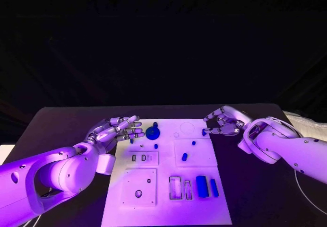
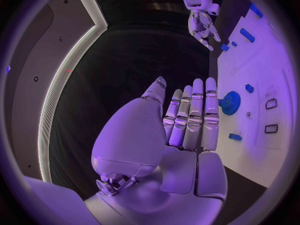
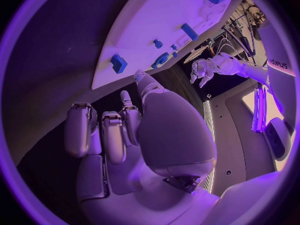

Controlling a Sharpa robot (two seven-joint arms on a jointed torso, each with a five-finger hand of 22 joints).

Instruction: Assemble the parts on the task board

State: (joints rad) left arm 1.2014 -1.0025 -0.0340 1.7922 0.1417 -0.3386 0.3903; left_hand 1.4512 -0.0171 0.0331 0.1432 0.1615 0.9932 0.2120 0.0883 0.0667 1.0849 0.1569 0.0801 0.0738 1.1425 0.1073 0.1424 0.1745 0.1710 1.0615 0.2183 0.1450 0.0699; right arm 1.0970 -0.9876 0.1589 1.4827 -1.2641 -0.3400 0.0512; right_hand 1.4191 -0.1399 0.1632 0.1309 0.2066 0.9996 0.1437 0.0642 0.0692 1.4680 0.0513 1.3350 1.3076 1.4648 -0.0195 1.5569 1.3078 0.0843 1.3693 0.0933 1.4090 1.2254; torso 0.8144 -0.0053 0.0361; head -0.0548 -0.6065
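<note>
Clearly you were early in the job: several blue parts (image 1: 202, 184) lay loose on the task board (image 1: 167, 208), with the gear (image 1: 152, 133) at its far end. Your left hand (image 1: 117, 130) hovered beside the gear, fingers spread, holding nothing. Your right hand (image 1: 221, 122) curled at the board's far edge; whether it gripped a part, I couldn't tell.

Lying dark and matte beneath everything: black table (image 1: 61, 123), stretching out past both sides, running back into unlit surroundings.

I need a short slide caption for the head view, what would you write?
Two robot hands, left and right, hover at the far corners of the white task board with blue parts.
</note>
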